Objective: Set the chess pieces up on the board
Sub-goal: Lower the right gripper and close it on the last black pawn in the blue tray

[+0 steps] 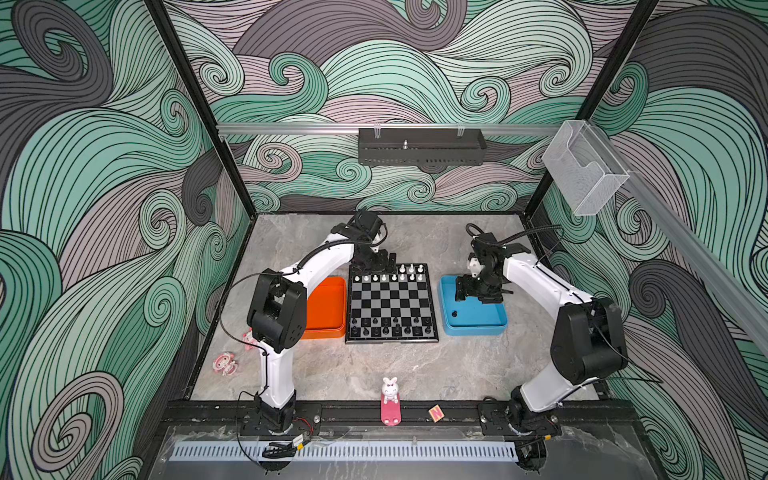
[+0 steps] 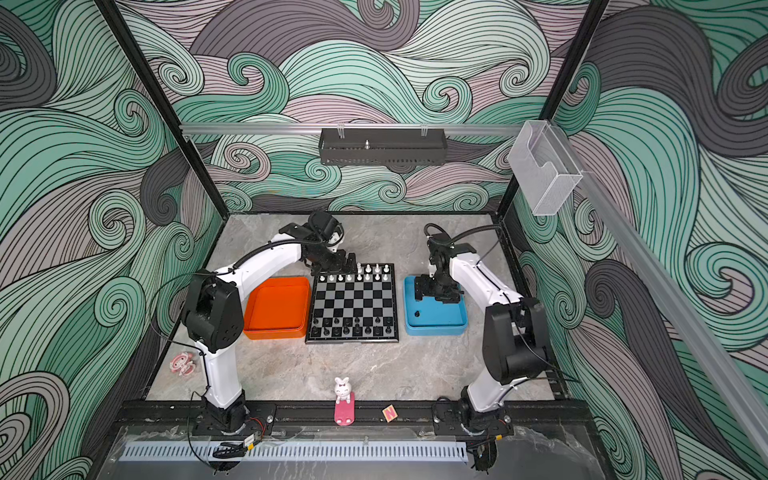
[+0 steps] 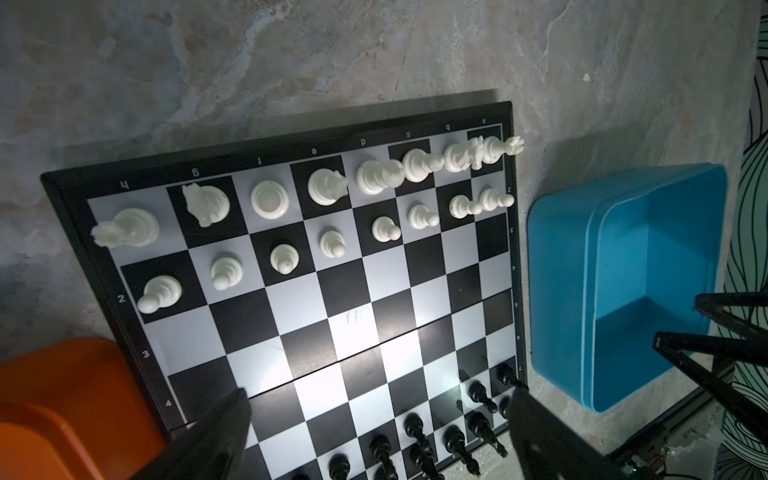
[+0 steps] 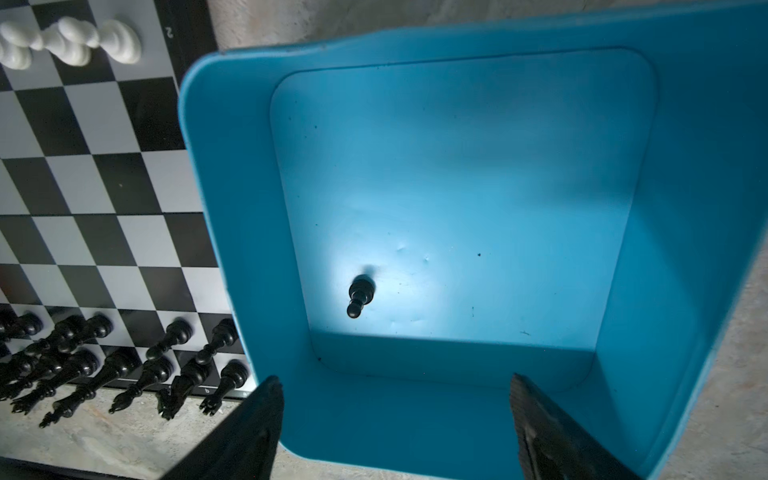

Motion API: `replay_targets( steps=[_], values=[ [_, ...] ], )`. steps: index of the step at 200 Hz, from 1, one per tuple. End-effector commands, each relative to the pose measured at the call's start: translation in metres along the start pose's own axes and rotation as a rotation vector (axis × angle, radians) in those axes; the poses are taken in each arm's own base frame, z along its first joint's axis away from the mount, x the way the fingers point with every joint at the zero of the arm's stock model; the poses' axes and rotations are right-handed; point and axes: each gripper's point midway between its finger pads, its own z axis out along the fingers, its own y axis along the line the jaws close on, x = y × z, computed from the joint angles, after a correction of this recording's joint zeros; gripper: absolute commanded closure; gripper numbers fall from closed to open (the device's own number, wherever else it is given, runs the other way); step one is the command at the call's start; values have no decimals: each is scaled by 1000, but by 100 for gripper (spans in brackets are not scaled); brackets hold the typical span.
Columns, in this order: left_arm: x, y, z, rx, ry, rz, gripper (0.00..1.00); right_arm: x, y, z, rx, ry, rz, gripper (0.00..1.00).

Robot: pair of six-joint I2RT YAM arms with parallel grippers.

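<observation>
Hovering over the blue tray (image 4: 232, 208), my right pincer (image 4: 394, 377) is open and empty. One black pawn (image 4: 359, 297), apparently upright, sits in the tray's near-left corner, right of the board (image 4: 83, 187). Risk: an off-centre descent could tip it against the wall.

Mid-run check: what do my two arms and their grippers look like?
The left arm and right arm have white rounded links and bulky black joint housings. A black corrugated hose runs along each; a thin black cable loops off the left. The left gripper and right gripper are black, with two tapered fingers each.
</observation>
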Motion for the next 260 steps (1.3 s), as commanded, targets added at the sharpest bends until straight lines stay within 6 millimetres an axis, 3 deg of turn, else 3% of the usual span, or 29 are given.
replay_targets(
  steps=[1,80,191,260],
  values=[
    [-5,-8,-15,14,-30,12,1,-2,4,12,-29,16,-4,20],
    [-13,-3,-17,-20,-34,36,1,2,10,40,-53,68,-7,49],
    [-26,27,-22,-17,-42,-48,1,12,20,59,-48,125,-25,59],
    [-24,33,-21,-13,-39,-64,1,21,18,66,-36,153,-24,67]
  ],
)
